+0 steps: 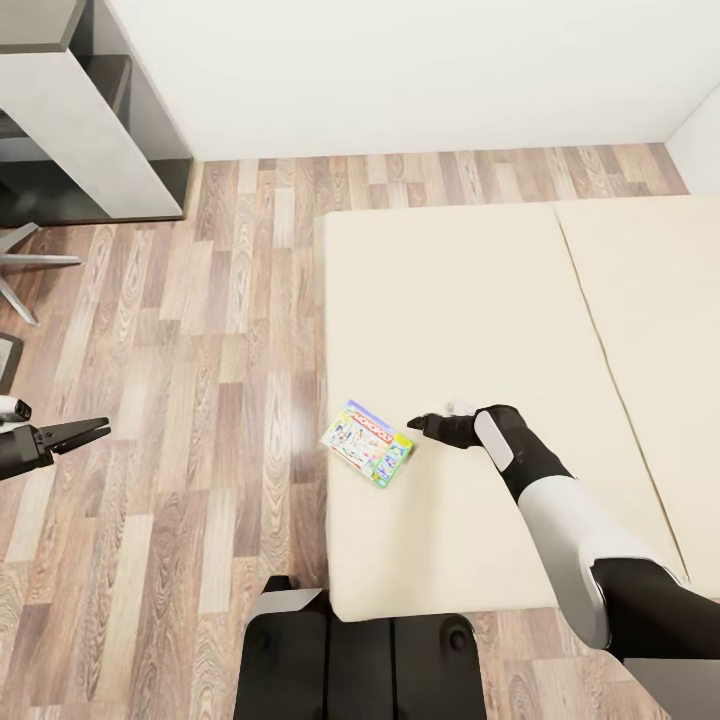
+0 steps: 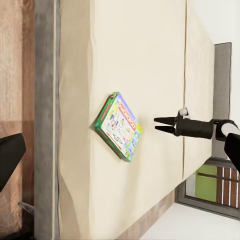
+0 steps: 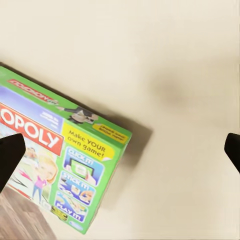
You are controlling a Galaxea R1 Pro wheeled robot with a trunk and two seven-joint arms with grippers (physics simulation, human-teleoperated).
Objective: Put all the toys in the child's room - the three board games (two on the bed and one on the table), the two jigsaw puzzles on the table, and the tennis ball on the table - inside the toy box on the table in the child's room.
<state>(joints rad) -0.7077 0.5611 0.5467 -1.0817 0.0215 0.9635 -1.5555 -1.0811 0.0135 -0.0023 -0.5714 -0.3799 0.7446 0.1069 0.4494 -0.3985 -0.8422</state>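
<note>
Item 1. Left gripper [image 1: 95,432]: over the wooden floor [image 1: 200,400], well apart from the bed. Fingers lie spread apart, holding nothing; in the left wrist view they read as open.

Item 2. Desk [image 1: 70,120]: far left corner of the room, pale top with dark frame, a chair base [image 1: 20,270] beside it. Well apart from the game box.

Item 3. Bed [image 1: 480,300]: long beige mattress, seam running lengthwise on its right part.

Item 4. Board game [image 1: 367,443]: one flat green-edged Monopoly box, lying face up on the bed near its left edge, just inside the border with the floor. Its long axis runs slantwise, from far-left to near-right in the head view. It also shows in the left wrist view [image 2: 117,125] and the right wrist view [image 3: 55,160].

Item 5. Right gripper [image 1: 420,426]: above the mattress, just beside the box's right end, tips pointing toward it and not touching. The left wrist view [image 2: 162,124] shows its two fingers parted with a narrow gap; nothing is held.

Key relation: the box lies to the left of the right gripper's fingertips. The right arm is clearly the nearer one. Judged from this, a grasp would need a short reach leftward, with the fingers spread across the box's narrower side.
</note>
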